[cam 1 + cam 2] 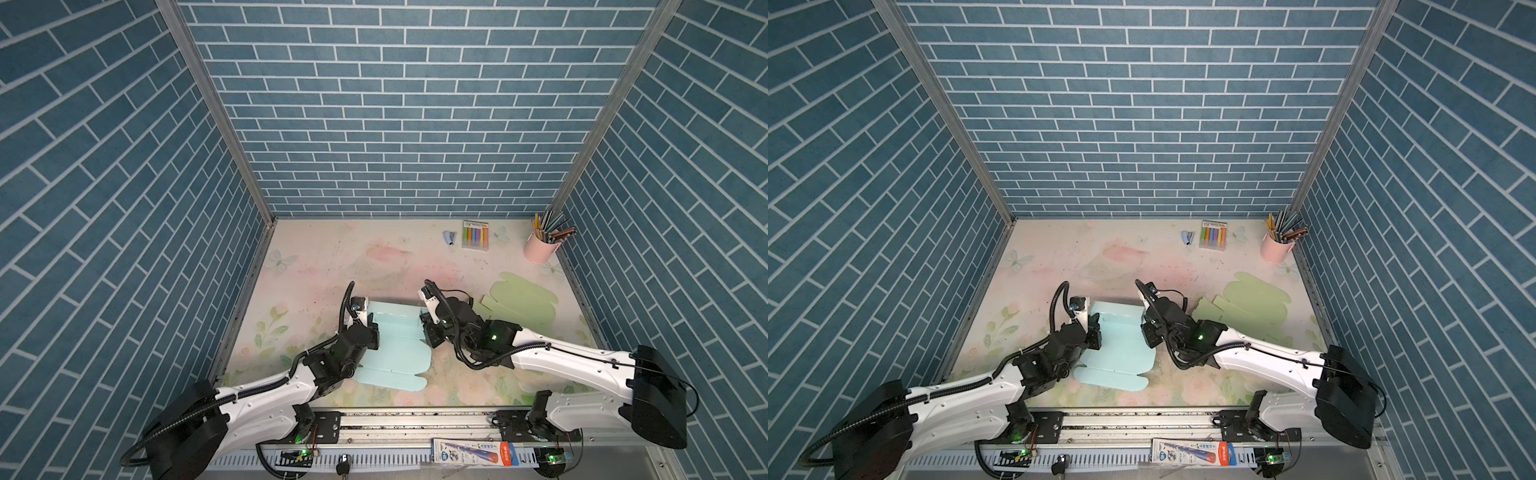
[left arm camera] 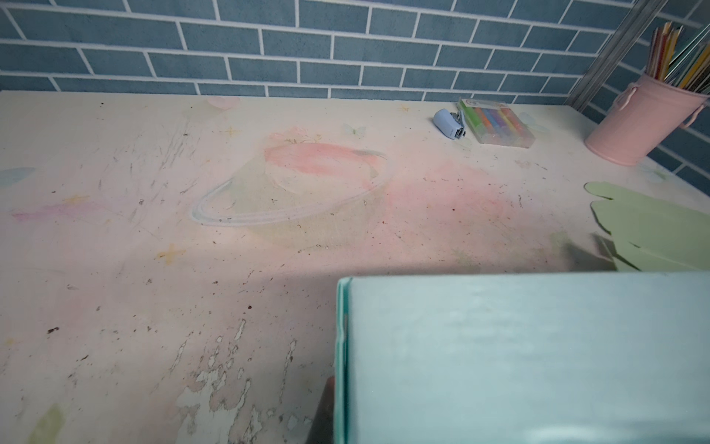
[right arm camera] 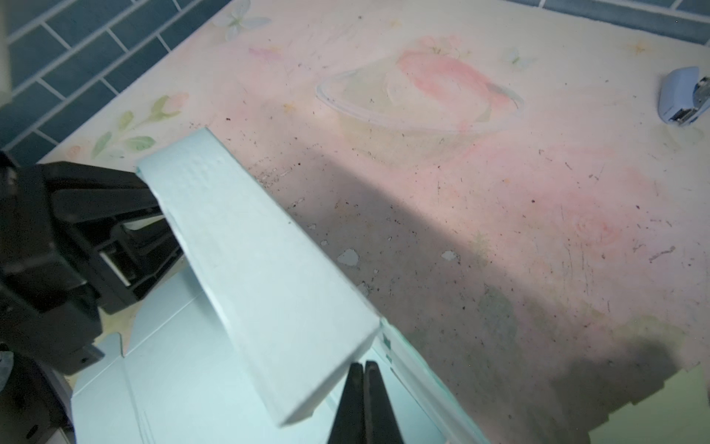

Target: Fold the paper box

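Observation:
The light blue paper box [image 1: 395,345] [image 1: 1117,349] lies partly folded at the table's middle, its far wall [image 3: 249,250] standing up. My left gripper [image 1: 368,319] [image 1: 1090,319] sits at that wall's left end, shut on the raised paper. In the left wrist view the box's thin edge [image 2: 341,365] runs into the left gripper [image 2: 338,415], and one dark finger [image 2: 326,407] shows beside it. My right gripper [image 1: 423,324] [image 3: 363,371] is at the wall's right end, fingers pressed together with nothing between them, tips inside the box.
A flat green paper sheet [image 1: 519,303] lies behind the right arm. At the back right stand a pink cup of pencils [image 1: 540,247], a pack of highlighters [image 1: 475,235] and a small blue stapler [image 1: 449,237]. A pencil pack [image 1: 473,451] lies on the front rail.

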